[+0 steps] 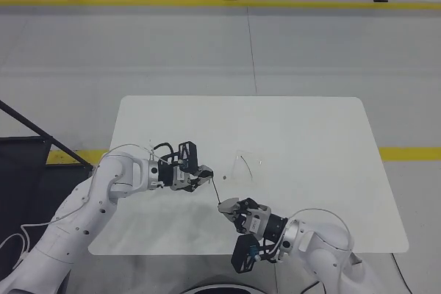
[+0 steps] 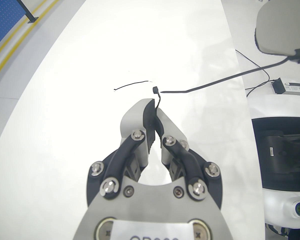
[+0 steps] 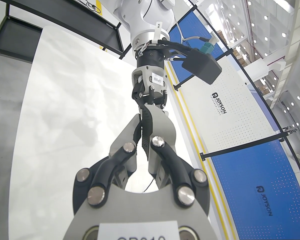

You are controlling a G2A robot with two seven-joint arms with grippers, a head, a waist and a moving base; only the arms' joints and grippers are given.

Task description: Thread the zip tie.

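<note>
The zip tie [image 1: 217,189] is a thin, light plastic strip, springy along its length and slick. It will likely twist or slip unless pinched flat close to the working end. The left gripper [image 2: 155,107] has its fingers closed on a short stub just behind the head [image 2: 155,90], which stands clear of them; that looks a sound hold, keeping the slot steady. The right gripper [image 1: 226,207], at 5 o'clock from the left one in the top view, has its fingers closed on the strap [image 2: 215,83] well back from the tip [image 2: 163,91], so the free length may wobble. The left wrist view shows what the top view cannot: the tip lies just beside the head, at its 3 o'clock, not yet in the slot. In the top view the tie is a thin line between the grippers, over the desk [image 1: 316,132]. A spare tie [image 1: 244,163] lies on the desk at 2 o'clock from the left gripper. How stub and strap join I cannot tell.
</note>
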